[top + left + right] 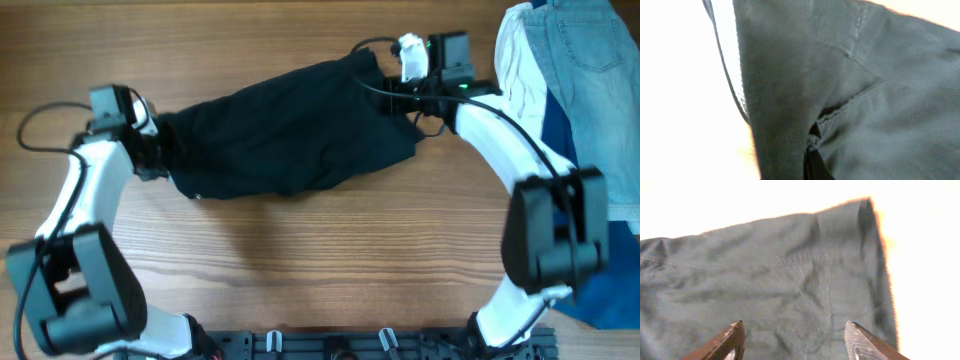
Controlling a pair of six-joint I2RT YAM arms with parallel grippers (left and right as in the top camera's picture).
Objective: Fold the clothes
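Note:
The black clothes (290, 130) lie bunched in a long slanted shape across the middle of the wooden table. My left gripper (160, 150) is at their left end. In the left wrist view the dark fabric (865, 100) fills the middle and right of the frame, and the fingers (815, 162) show only as a dark closed wedge pinching a seam. My right gripper (400, 95) is at the upper right end of the clothes. In the right wrist view its two fingers (795, 335) are wide apart over the fabric (765, 270), near a corner, with nothing between them.
A light-blue denim piece (590, 60) and a white cloth (515, 60) lie at the far right. A bright blue cloth (600, 290) lies below them at the right edge. Bare wooden table (300, 260) extends in front of the clothes.

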